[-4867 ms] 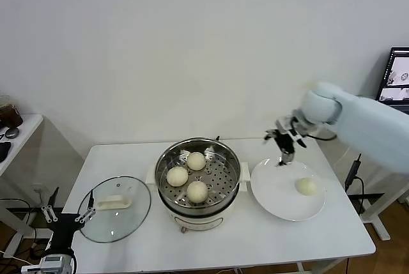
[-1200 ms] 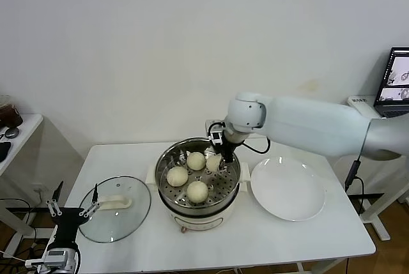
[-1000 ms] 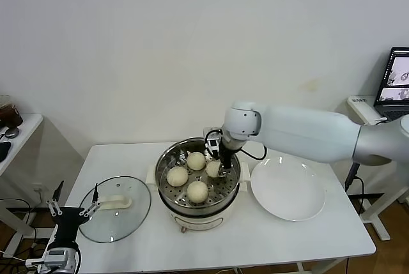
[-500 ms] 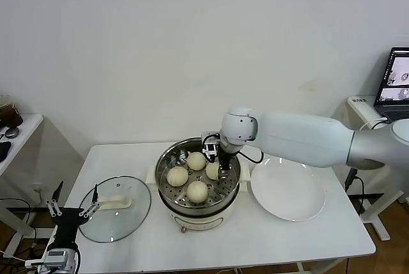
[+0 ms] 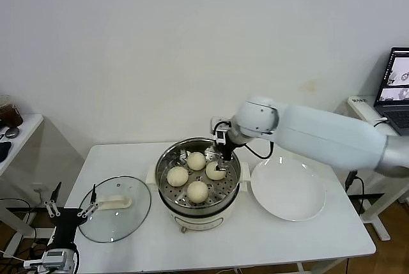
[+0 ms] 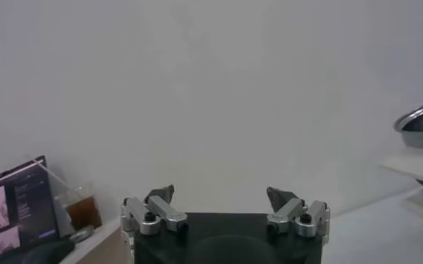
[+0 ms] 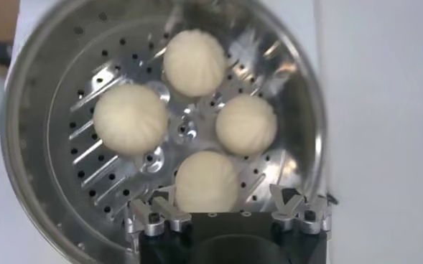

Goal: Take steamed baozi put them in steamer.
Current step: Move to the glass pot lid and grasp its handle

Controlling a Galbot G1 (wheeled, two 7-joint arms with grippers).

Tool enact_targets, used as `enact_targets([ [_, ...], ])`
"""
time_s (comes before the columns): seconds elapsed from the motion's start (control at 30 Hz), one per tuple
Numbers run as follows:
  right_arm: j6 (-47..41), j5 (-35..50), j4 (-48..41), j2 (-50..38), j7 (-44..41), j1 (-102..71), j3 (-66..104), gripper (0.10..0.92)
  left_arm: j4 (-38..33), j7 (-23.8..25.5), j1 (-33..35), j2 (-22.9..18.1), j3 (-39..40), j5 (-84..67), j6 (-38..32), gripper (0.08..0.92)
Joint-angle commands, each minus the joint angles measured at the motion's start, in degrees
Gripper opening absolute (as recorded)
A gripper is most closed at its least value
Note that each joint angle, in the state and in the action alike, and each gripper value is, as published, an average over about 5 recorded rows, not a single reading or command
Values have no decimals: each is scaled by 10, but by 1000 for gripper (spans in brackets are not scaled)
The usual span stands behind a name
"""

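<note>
**— Where are the buns sitting, and what are your fingers doing?**

— All four steamed baozi (image 7: 194,62) are lying on the perforated tray inside the steamer (image 5: 199,175), which is standing on the counter (image 5: 307,239) between the glass lid (image 5: 115,208) and the white plate (image 5: 287,189). My right gripper (image 5: 223,153) is hanging over the right side of the tray, fingers (image 7: 159,213) spread wide and holding nothing; the nearest bun is lying just beneath them, untouched. My left gripper (image 5: 69,213) is parked well above table height by the counter's left edge, also spread and empty.

**— So how are you finishing this step well?**

— I judge the placing done, so I am thinking only of the exit: lifting straight up, keeping the fingers wide so neither tip is brushing a bun or the steel wall, and swinging aside only once clear of the rim.

**— Which way are the buns pointing?**

— They are round domes with no long axis I can name. Each is resting flat side down, crown up, faint pleats running toward the top. The steamer is standing upright, mouth open to the ceiling.
</note>
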Motion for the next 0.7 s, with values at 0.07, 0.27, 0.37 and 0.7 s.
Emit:
enact_targets([
  [0.07,125,46,139,-155,302,-377,343,823,-1,1,0,-3,1,0,-2,823],
  [0.27,333,-64,145,-120,351,-706,606,823,-3,-3,3,-9,2,2,-10,823],
  [0.37,436,-140,132,-65,330,-837,729,823,-4,-9,4,-14,5,4,-19,823],
  [0.7,613,-276,161,187,247,-1035,1011,823,-9,-27,6,-27,30,86,-8,823],
])
